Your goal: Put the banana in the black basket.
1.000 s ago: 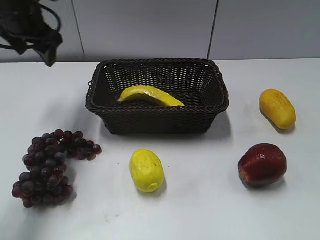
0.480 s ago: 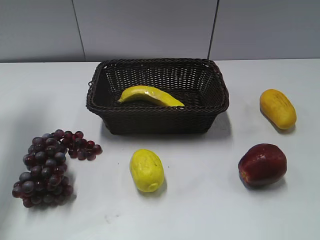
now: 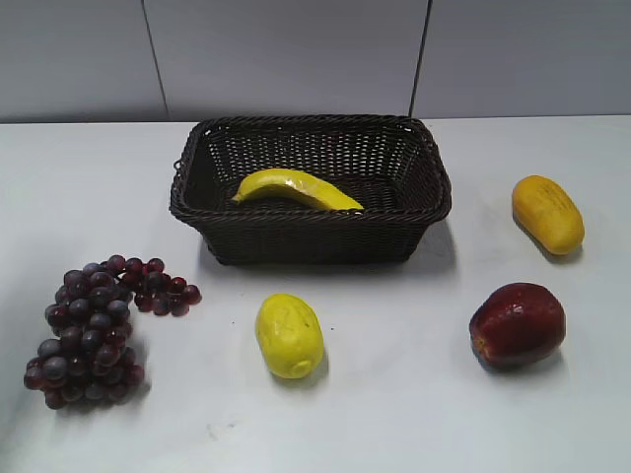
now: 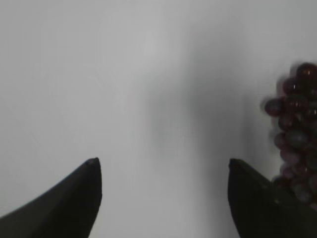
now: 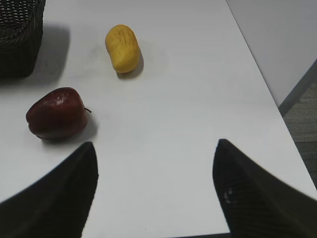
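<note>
The banana [image 3: 296, 188] lies inside the black basket [image 3: 312, 230] at the back middle of the table, in the exterior view. Neither gripper shows in the exterior view. My left gripper [image 4: 161, 163] is open and empty over bare table, with purple grapes [image 4: 294, 134] at its right. My right gripper [image 5: 154, 145] is open and empty over the table's right front part. A corner of the basket [image 5: 20, 39] shows at the top left of the right wrist view.
Purple grapes [image 3: 94, 330] lie at the front left. A stubby yellow fruit [image 3: 289, 335] lies in front of the basket. A dark red apple [image 3: 517, 324] [image 5: 55, 113] and an orange-yellow oblong fruit [image 3: 547, 213] [image 5: 122, 48] lie at the right. The table's right edge [image 5: 267, 89] is near.
The left arm, seen at the top left one second ago, has left the exterior view. The banana and the other fruit have not moved.
</note>
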Controlling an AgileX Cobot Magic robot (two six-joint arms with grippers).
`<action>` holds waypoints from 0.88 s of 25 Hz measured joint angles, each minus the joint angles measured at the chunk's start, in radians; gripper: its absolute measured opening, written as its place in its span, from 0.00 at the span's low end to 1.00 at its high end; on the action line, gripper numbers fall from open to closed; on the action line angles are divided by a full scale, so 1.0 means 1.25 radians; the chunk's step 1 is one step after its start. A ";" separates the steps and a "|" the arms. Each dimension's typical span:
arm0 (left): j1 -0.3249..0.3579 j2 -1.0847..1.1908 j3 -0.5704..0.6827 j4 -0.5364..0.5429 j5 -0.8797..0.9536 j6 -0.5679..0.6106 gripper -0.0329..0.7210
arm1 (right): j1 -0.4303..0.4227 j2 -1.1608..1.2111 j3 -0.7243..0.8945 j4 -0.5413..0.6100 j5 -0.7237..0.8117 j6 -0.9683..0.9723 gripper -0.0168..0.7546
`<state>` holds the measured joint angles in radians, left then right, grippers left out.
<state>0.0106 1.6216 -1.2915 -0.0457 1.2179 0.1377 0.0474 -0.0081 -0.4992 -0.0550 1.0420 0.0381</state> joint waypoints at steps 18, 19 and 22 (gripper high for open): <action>0.000 -0.384 0.553 0.000 -0.116 0.000 0.83 | 0.000 0.000 0.000 0.000 0.000 0.000 0.74; 0.000 -0.402 0.570 -0.001 -0.118 0.000 0.83 | 0.000 0.000 0.000 0.000 0.000 0.000 0.74; 0.000 -0.472 0.587 -0.005 -0.122 -0.004 0.83 | 0.000 0.000 0.000 0.000 0.000 0.000 0.74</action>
<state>0.0106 1.0311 -0.5574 -0.0521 1.0648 0.1330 0.0474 -0.0081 -0.4992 -0.0550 1.0420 0.0381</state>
